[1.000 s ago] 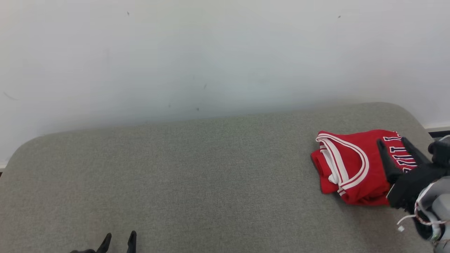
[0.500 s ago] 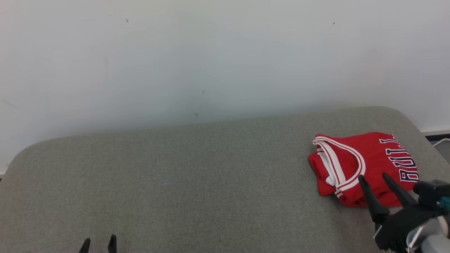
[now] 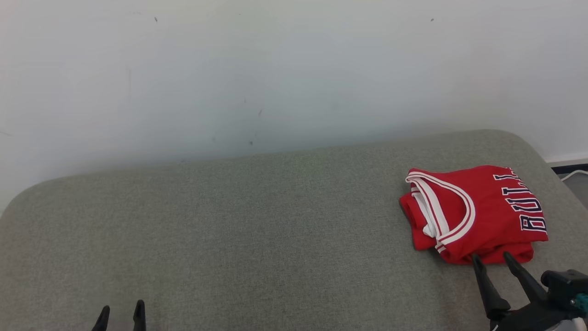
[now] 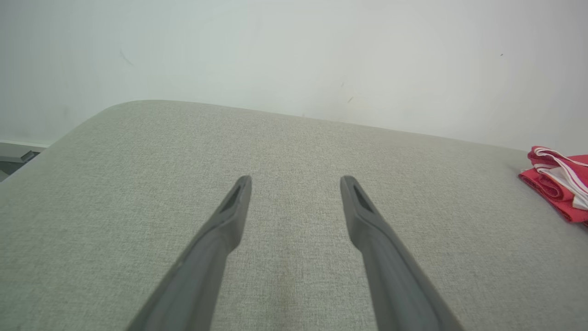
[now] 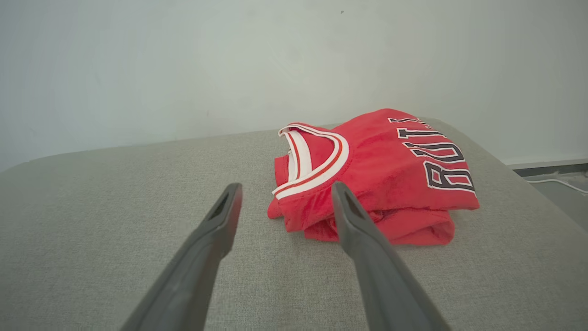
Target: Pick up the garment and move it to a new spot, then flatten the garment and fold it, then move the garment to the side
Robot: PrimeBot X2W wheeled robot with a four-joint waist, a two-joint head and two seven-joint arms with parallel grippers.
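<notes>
The garment (image 3: 477, 211) is a red jersey with white-and-red trim and dark lettering, folded into a compact stack at the right end of the grey cushion (image 3: 257, 239). It lies free, with nothing gripping it. My right gripper (image 3: 491, 257) stands open just in front of its near edge, fingers pointing at it. The right wrist view has the garment (image 5: 381, 174) beyond the spread fingers (image 5: 353, 216). Far off at the lower left, my left gripper (image 3: 120, 312) is open over bare cushion. In the left wrist view the garment (image 4: 558, 181) peeks in at the right edge.
A pale wall (image 3: 275, 69) rises directly behind the cushion. The cushion's rounded right end drops to a floor strip with a white cable (image 3: 574, 174). Bare grey fabric stretches from the garment to the left end.
My right gripper has drawn back off the garment toward me, from over its right part to just in front of its near edge. The left gripper shifted slightly left in view. The head camera shifted slightly.
</notes>
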